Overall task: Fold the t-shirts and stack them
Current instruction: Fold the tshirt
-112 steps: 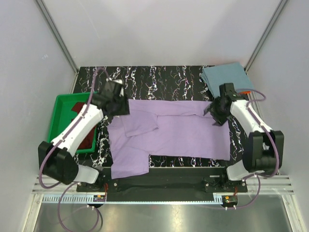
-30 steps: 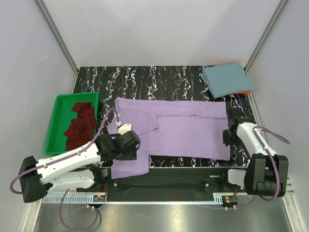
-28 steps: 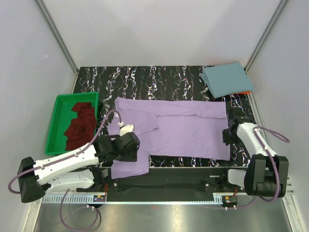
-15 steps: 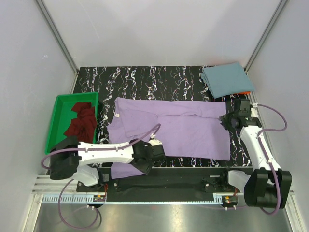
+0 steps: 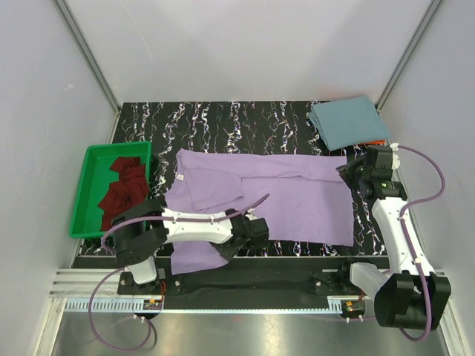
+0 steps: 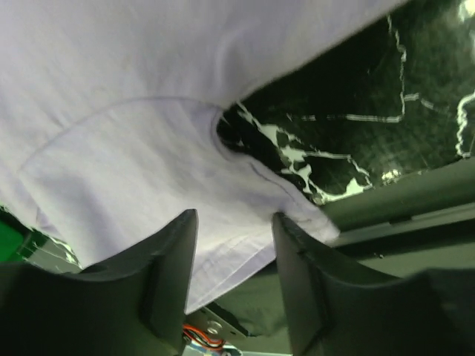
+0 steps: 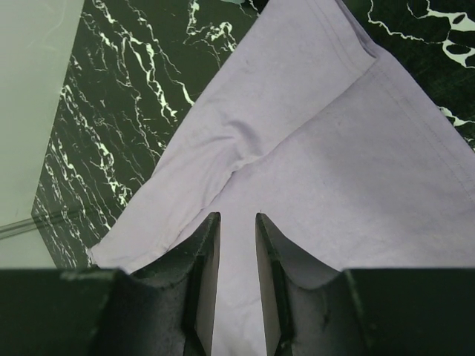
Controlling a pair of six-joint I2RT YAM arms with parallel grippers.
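The lavender t-shirt (image 5: 289, 196) lies spread flat on the black marble table, one sleeve folded across its chest and the other sleeve (image 6: 133, 245) hanging over the near edge. My left gripper (image 5: 241, 239) is low at the hanging sleeve with its jaws open (image 6: 234, 216), and nothing is held. By the shirt's far right corner my right gripper (image 5: 349, 172) is slightly open (image 7: 237, 216) well above the lavender cloth (image 7: 334, 148). A teal-blue t-shirt (image 5: 345, 122) lies folded at the back right. The maroon t-shirt (image 5: 122, 194) is crumpled in the tray.
The green tray (image 5: 85, 185) stands at the table's left edge. Something orange (image 5: 380, 141) peeks out from under the teal shirt. A metal rail (image 5: 245, 285) runs along the near edge, and white walls close in the sides and back.
My left arm came down toward the near edge, from the far left part of the shirt to the hanging sleeve. My right gripper moved down the right edge and back to the far right corner, and its jaws narrowed.
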